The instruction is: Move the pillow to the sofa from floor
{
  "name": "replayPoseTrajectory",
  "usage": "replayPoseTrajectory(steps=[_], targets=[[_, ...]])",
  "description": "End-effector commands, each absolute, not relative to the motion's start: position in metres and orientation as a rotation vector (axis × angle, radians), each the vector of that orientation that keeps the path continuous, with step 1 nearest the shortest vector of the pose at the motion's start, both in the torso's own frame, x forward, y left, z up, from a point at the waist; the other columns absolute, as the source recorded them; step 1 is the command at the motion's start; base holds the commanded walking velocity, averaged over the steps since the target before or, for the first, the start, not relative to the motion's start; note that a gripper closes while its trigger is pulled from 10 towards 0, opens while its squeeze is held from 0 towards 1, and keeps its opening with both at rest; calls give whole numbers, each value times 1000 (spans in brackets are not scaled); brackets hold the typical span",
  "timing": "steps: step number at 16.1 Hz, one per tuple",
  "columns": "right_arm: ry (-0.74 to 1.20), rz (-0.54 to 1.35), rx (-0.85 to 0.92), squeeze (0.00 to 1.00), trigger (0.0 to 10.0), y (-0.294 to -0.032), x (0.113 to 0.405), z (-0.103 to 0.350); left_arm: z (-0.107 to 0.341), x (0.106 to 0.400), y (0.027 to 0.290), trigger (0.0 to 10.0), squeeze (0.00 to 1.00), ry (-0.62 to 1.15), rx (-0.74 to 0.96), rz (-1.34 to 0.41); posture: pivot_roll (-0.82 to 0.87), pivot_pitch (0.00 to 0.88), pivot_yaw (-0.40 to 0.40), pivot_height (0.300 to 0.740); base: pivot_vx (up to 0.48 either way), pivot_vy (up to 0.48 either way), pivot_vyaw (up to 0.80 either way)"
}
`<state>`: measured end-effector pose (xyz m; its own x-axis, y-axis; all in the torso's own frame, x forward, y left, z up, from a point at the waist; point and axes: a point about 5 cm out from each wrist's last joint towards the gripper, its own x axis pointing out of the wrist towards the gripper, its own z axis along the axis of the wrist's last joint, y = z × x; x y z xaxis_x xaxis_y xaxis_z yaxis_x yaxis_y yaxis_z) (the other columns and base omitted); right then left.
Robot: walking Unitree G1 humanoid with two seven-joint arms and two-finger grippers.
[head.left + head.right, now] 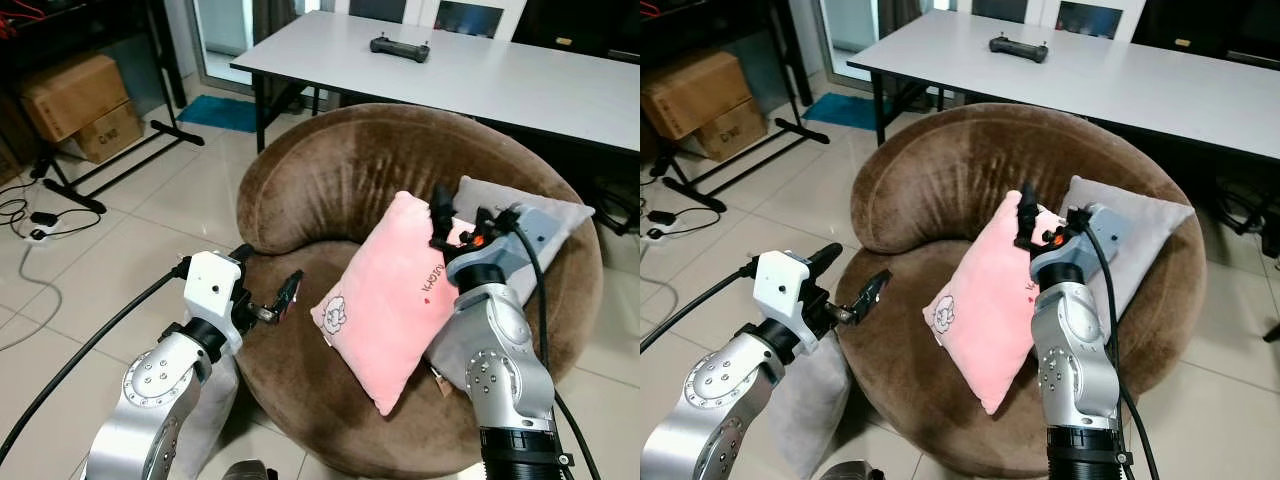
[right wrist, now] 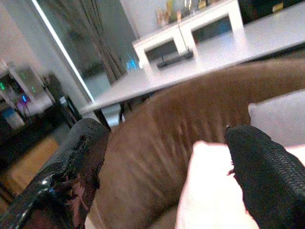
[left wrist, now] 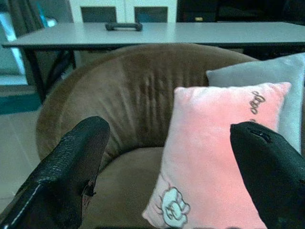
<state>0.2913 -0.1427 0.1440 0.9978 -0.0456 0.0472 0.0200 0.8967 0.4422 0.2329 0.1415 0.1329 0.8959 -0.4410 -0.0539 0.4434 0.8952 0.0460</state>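
The pink pillow [image 1: 385,305] stands on edge on the seat of the round brown sofa [image 1: 330,180], tilted, with its upper part leaning back against a grey pillow [image 1: 540,225] that rests against the sofa's backrest. A small cartoon print sits near the pink pillow's lower corner, and a line of script runs along its right side.

The right gripper [image 1: 440,215] is raised at the pink pillow's top edge. In the right wrist view its two black fingers [image 2: 71,167] are spread wide apart, with the pillow's top corner between them; whether a finger touches the fabric cannot be told.

The left gripper [image 1: 285,297] hovers over the front left part of the sofa seat, just beside the pink pillow's lower left edge and apart from it. The left wrist view shows its fingers [image 3: 66,167] parted, clamping nothing, pointing toward the pillow and the backrest.

Behind the sofa stands a long white counter [image 1: 520,80] carrying a black handheld controller [image 1: 400,47]. On the tiled floor [image 1: 130,240] to the left are cardboard boxes [image 1: 80,100], a black stand base [image 1: 110,165], and a white power strip [image 1: 38,232] with cables. A blue mat [image 1: 220,112] lies near the counter's leg.
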Motion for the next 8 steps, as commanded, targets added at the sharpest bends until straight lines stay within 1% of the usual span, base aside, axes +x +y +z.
replayPoseTrajectory(steps=[1, 3, 5, 6, 7, 8], targets=[[-24, 22, 416, 0, 10000, -135, 292, 146, 130, 232, 144, 10000, 0, 40, 82, -426, 118, 0, -31, 740, 0, 0, 0], [50, 31, 429, 0, 10000, -134, 293, 140, 131, 232, 145, 10000, 0, 27, 99, -388, 124, 0, -36, 740, 0, 0, 0], [132, 82, 271, 0, 10000, -142, 292, 130, 130, 229, 148, 10000, 0, 20, 140, -345, 133, 0, -46, 740, 0, 0, 0], [213, 107, 176, 0, 10000, -147, 288, 122, 127, 226, 151, 10000, 0, 37, 164, -328, 134, 0, -50, 740, 0, 0, 0], [244, 135, 182, 0, 10000, -152, 282, 118, 124, 223, 153, 10000, 0, 49, 167, -307, 133, 0, -56, 740, 0, 0, 0], [288, 95, 208, 0, 10000, -162, 277, 114, 123, 221, 155, 10000, 0, 56, 150, -273, 133, 0, -56, 740, 0, 0, 0]])
